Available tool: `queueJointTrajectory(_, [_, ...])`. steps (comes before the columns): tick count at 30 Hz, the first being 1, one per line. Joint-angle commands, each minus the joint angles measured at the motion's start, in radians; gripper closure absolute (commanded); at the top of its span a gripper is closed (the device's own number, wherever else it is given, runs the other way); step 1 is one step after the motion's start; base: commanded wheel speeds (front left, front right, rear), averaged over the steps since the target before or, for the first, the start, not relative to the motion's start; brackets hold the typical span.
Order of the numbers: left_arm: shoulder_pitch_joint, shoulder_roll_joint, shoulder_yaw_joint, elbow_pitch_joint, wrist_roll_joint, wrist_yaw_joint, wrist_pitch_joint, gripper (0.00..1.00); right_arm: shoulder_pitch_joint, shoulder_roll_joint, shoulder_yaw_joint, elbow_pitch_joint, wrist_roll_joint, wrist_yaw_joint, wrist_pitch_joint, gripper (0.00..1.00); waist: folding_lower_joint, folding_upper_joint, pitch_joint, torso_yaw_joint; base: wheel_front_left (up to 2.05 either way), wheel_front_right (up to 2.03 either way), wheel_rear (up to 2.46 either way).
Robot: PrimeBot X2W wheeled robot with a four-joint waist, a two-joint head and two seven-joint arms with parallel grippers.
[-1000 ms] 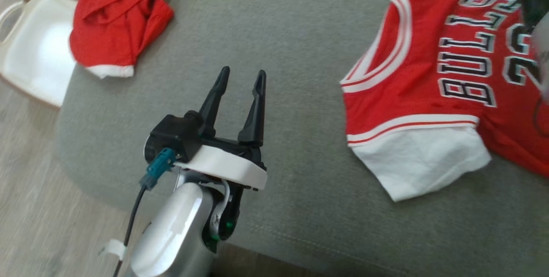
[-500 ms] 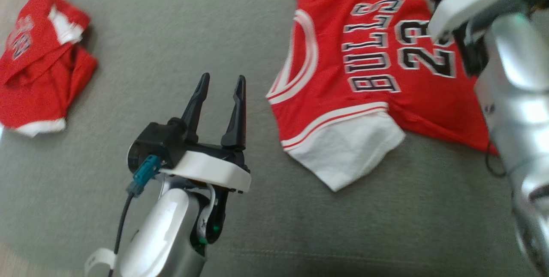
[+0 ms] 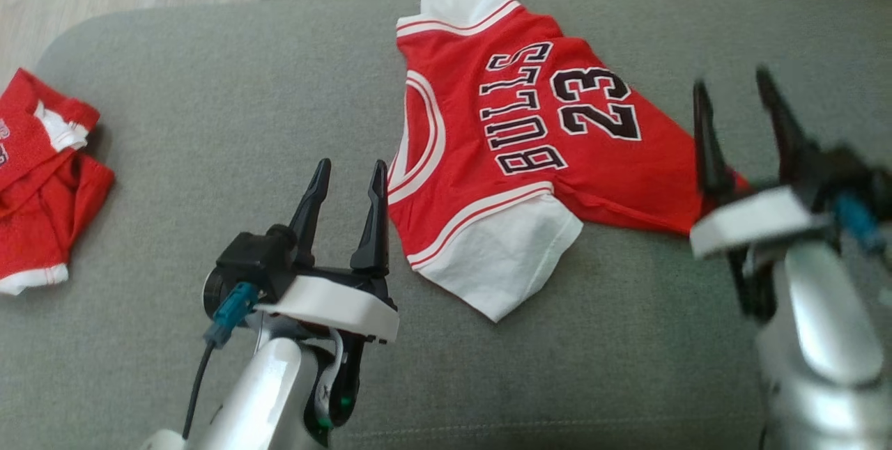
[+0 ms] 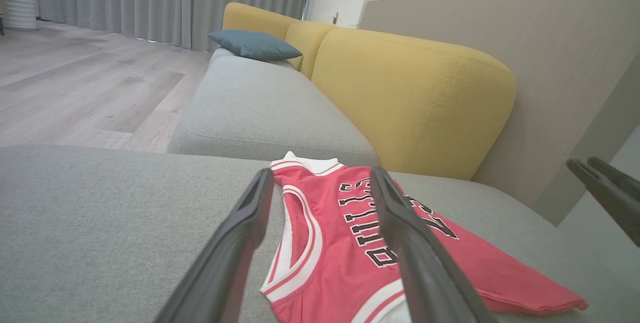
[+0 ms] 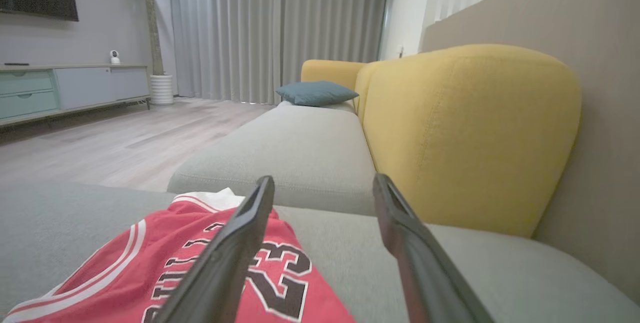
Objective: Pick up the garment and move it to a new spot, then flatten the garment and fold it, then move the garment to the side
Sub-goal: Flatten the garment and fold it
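Wide open, gripping nothing: left gripper (image 3: 352, 164), right gripper (image 3: 731, 79). Spread between them, slightly ahead, on the grey sofa (image 3: 209, 109): red jersey (image 3: 474, 178).

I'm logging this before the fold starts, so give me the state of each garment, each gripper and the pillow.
Bulls jersey: spread out unfolded on the grey cushion, print up.
Second red garment: crumpled at the cushion's left end.
Left gripper: open, empty.
Right gripper: open, empty.
Blue pillow: lying on the far seat.
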Motion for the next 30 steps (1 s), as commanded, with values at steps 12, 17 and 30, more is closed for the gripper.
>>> queueJointTrajectory(12, [0.003, 0.009, 0.008, -0.019, -0.002, 0.001, -0.009, 0.0, 0.173, 0.069, -0.073, -0.284, -0.046, 0.003, 0.053, 0.0, 0.0, -0.0001, -0.005, -0.009, 0.0, 0.0, 0.0])
queueJointTrajectory(17, [0.011, 0.009, -0.077, 0.054, -0.014, -0.011, -0.009, 0.0, 0.2, 0.07, -0.094, -0.324, -0.041, 0.003, 0.07, 0.0, 0.0, -0.0001, 0.003, 0.0, 0.0, 0.0, 0.0])
queueJointTrajectory(30, [-0.056, 0.009, -0.288, 0.325, -0.153, -0.04, 0.179, 0.0, 0.193, 0.071, -0.086, -0.345, -0.026, 0.003, 0.083, 0.0, 0.0, -0.0001, 0.037, -0.034, 0.0, 0.0, 0.0])
